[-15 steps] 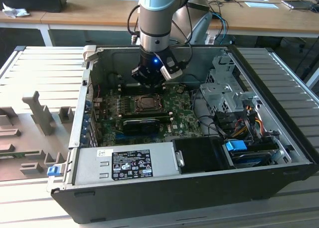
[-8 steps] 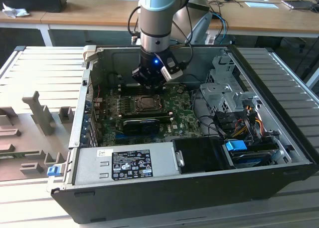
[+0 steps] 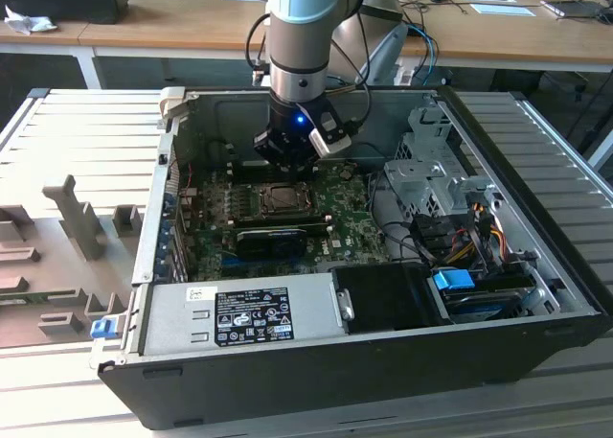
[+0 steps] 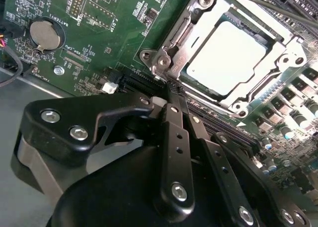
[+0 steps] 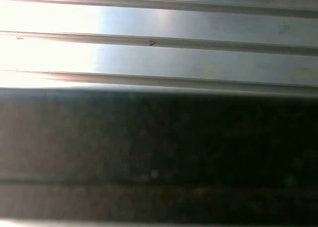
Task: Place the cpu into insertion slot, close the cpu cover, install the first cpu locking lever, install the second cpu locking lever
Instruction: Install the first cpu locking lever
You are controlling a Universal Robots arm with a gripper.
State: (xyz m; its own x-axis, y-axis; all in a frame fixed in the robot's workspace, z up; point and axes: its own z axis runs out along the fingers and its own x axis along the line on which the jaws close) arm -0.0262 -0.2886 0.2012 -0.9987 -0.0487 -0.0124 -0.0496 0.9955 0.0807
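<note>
- Nearest in the second wrist view, the gripper (image 4: 171, 95): black fingers drawn together to a narrow tip, holding nothing.
- Just beyond that tip, the cpu cover (image 4: 278, 55) lies flat over the socket.
- Inside its frame, the cpu (image 4: 224, 55) sits seated, silver top showing.
- Farthest, the green motherboard (image 4: 99, 33).

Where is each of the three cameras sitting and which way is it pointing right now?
Exterior view: off the arm, looking down into the open computer case; the arm and gripper hang over the motherboard.
Second wrist view: rides near the wrist, looking along the gripper at the cpu seated under the cpu cover.
First wrist view: rides near the wrist, facing ribbed metal above a dark surface.
Shared: the exterior and second wrist views both show the gripper and the socket area.
</note>
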